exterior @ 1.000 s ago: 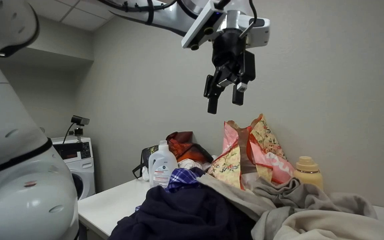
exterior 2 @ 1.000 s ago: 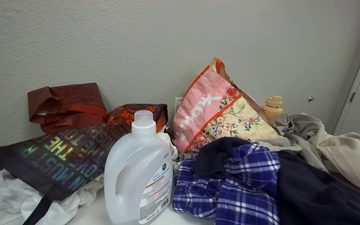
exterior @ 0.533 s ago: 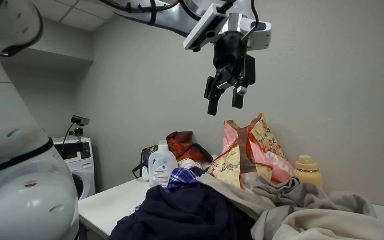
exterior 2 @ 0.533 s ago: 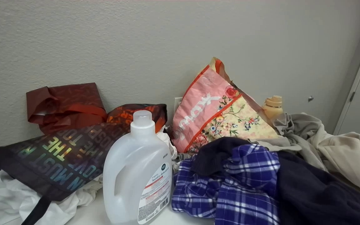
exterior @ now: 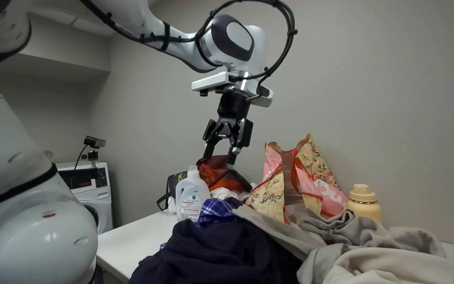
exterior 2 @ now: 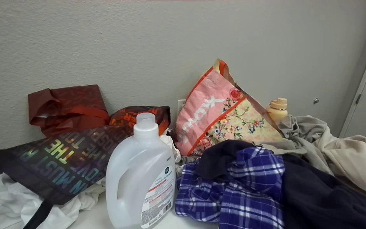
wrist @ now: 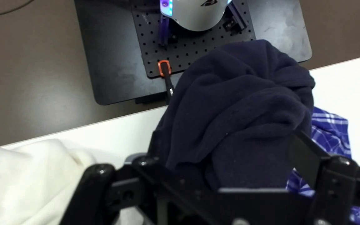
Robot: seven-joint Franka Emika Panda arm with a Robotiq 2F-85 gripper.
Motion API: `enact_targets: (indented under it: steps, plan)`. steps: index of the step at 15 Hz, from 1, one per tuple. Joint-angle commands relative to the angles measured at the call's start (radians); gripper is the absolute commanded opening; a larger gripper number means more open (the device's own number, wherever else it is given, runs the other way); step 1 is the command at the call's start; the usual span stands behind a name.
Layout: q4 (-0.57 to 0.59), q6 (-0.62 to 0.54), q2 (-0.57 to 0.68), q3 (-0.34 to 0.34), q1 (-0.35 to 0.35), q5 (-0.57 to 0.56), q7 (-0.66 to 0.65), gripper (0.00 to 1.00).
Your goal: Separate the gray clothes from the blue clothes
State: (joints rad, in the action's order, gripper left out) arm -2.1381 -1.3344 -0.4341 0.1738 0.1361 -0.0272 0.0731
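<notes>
A dark navy garment (exterior: 211, 256) lies heaped at the table's front, with a blue plaid shirt (exterior 2: 253, 190) bunched beside and partly under it. Together they form the blue clothes. Pale gray clothes (exterior: 384, 260) spread on the right in both exterior views; one gray flap (exterior: 274, 228) reaches against the navy heap, touching it. My gripper (exterior: 219, 155) hangs above the table, apart from all the cloth, jaws wide and nothing between them. From the wrist view, the navy garment (wrist: 236, 109) appears below the open fingers, gray cloth (wrist: 30, 181) to the left, plaid (wrist: 330, 131) to the right.
A detergent bottle (exterior 2: 141, 178) stands near the plaid shirt. Behind are a floral pink bag (exterior 2: 214, 117), a yellow bottle (exterior: 364, 203), a dark lettered bag (exterior 2: 65, 159) and a red bag (exterior 2: 71, 108). The table edge and robot base (wrist: 195, 15) show in the wrist view.
My gripper has moved left and lower in an exterior view, and the wrist has turned. Its jaws have stayed open. The clothes have not moved.
</notes>
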Motion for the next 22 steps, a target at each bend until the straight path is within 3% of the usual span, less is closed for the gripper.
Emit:
enact_targets:
  steps: [1,11,18,20,21,22]
  plan:
    - [-0.172,-0.130,-0.090,-0.044,-0.036,0.058,0.000,1.00]
    - [-0.539,-0.536,-0.130,-0.146,-0.120,0.190,-0.033,1.00]
    - [-0.678,-0.790,-0.110,-0.202,-0.158,0.245,-0.136,1.00]
    - [-0.646,-0.813,-0.061,-0.212,-0.163,0.236,-0.163,1.00]
    - [-0.647,-0.826,-0.058,-0.216,-0.164,0.229,-0.174,0.75]
    - [-0.647,-0.834,-0.054,-0.218,-0.163,0.227,-0.183,0.74]
